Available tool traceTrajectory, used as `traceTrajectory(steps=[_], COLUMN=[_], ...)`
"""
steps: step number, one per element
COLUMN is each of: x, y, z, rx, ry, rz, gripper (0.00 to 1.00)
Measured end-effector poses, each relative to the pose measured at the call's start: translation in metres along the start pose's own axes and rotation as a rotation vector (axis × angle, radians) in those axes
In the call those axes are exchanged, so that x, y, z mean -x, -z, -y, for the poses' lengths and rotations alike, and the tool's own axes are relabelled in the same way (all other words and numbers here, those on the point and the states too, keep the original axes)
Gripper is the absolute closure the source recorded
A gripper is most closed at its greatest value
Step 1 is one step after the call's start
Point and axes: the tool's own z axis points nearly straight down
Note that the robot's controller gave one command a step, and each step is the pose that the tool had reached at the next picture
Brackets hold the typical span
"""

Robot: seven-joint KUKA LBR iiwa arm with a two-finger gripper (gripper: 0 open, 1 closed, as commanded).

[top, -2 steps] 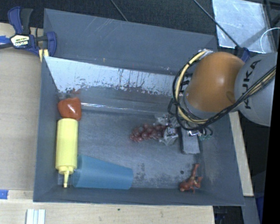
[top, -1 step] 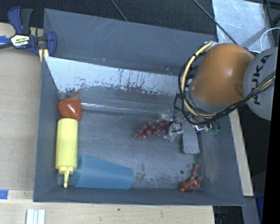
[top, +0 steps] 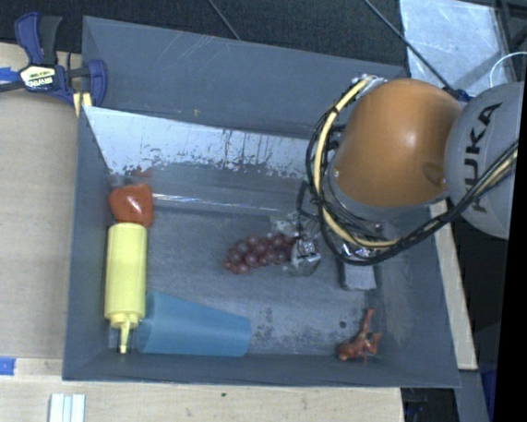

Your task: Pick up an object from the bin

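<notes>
My gripper point(top: 303, 246) is low in the middle of the bin, right at the right end of a bunch of dark red grapes point(top: 255, 251). The bunch lies on the bin floor and stretches left from the gripper. The orange cover above hides most of the gripper. A small orange-red toy figure point(top: 360, 340) lies near the front right corner, below and to the right of the gripper.
Along the left wall lies a yellow bottle point(top: 126, 276) with a separate orange-brown object point(top: 131, 205) at its far end. A blue cup point(top: 192, 328) lies on its side along the front wall. The arm and its cables hang over the bin's right half.
</notes>
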Motion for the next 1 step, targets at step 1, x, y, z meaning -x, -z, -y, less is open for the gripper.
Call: traceTrajectory(steps=[1], x=[0.0054], y=[0.0293], z=[0.0219], rx=[0.002], ry=[0.022], rz=[-0.007], gripper=[1.0])
